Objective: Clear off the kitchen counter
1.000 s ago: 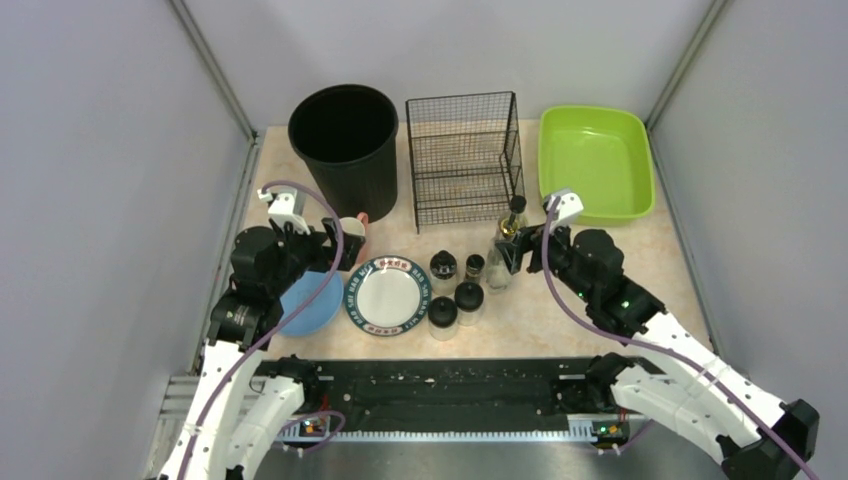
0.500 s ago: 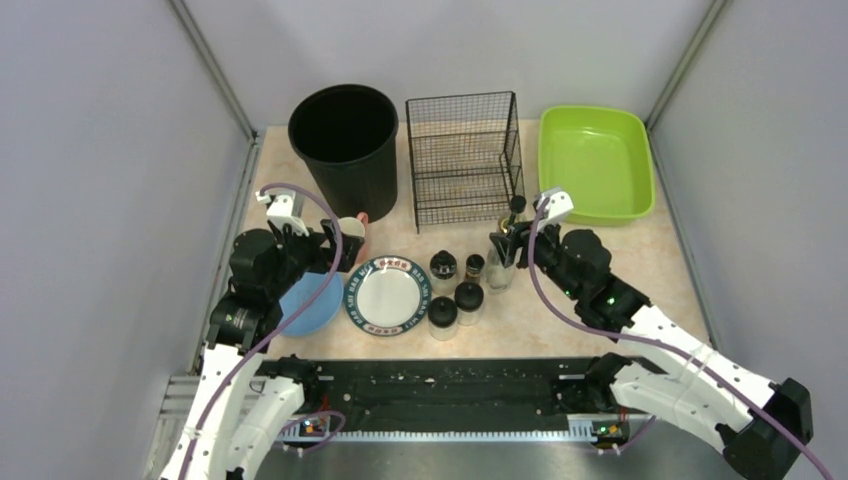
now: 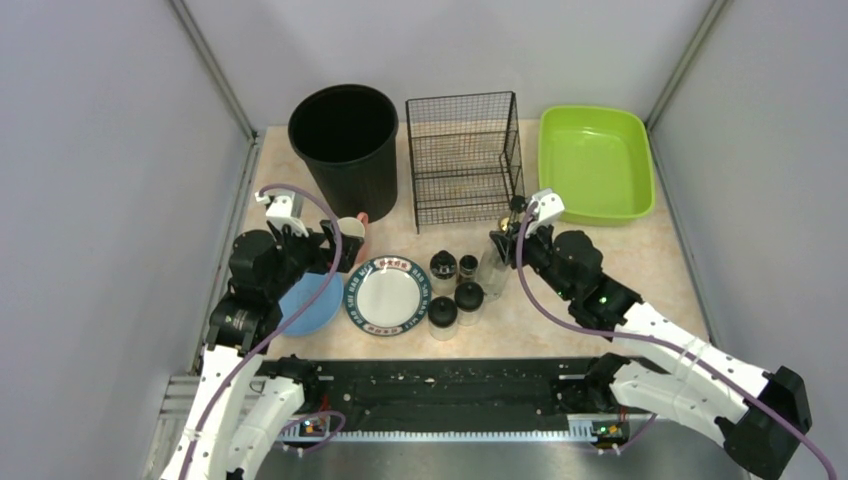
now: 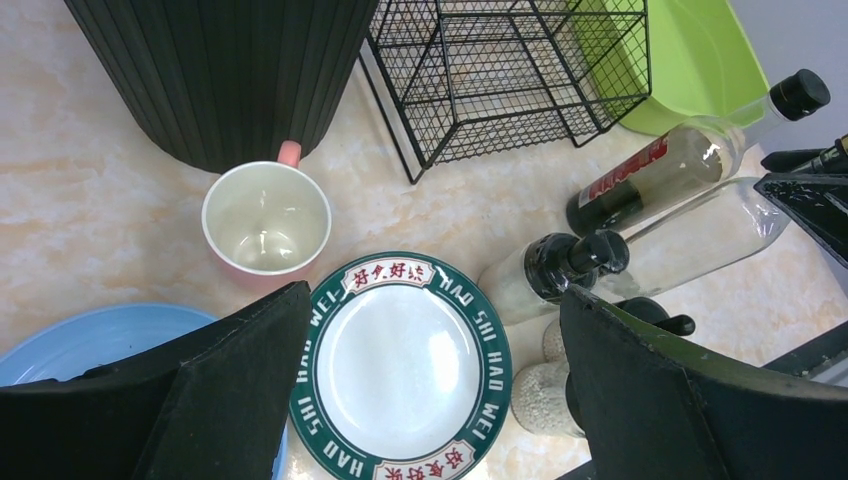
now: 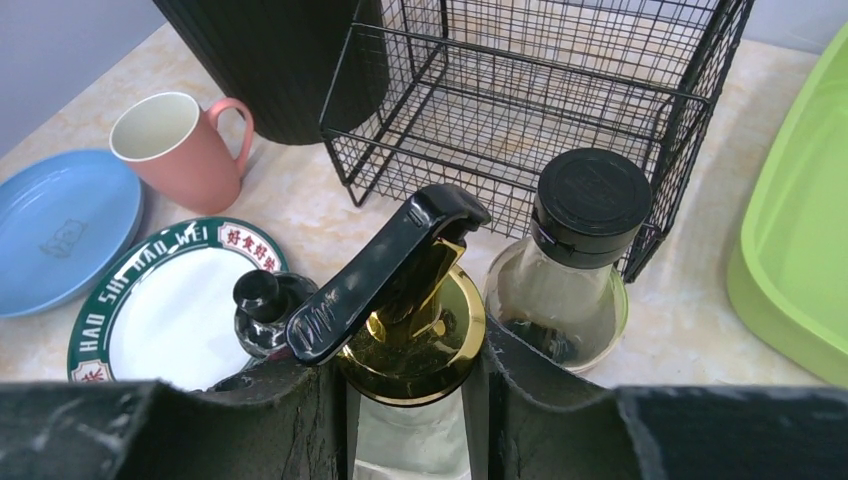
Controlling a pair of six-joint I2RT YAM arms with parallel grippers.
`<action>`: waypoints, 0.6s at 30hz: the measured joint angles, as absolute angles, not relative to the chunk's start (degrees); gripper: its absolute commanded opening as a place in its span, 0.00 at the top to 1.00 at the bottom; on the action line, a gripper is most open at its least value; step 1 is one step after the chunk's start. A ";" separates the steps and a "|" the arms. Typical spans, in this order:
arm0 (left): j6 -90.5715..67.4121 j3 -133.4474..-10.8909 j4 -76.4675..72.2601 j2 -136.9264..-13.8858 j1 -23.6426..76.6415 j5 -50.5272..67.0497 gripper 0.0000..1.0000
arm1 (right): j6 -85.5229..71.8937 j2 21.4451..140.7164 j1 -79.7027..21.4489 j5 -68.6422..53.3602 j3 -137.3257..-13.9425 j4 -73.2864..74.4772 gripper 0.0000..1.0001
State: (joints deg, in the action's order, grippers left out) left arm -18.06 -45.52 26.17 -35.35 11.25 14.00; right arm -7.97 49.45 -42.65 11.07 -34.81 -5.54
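The beige speckled surface [image 3: 650, 260] carries a black wire rack [image 3: 465, 155] at its far middle. Just in front of the rack's right front corner, the right claw [image 5: 410, 395] flanks a glass pourer bottle [image 5: 410, 330], with its pads [image 5: 560, 430] close on either side of the neck. Whether they press it I cannot tell. In front and left of the rack, the left claw [image 4: 432, 295] hangs wide open above a green-rimmed plate [image 4: 400, 365]. A black bin [image 3: 345, 140] stands left of the rack, a lime tray [image 3: 595, 165] right of it.
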 measured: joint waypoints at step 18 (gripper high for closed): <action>-18.02 -45.50 26.17 -34.63 11.25 12.69 0.02 | -5.26 43.94 -43.03 13.91 -39.97 12.64 1.00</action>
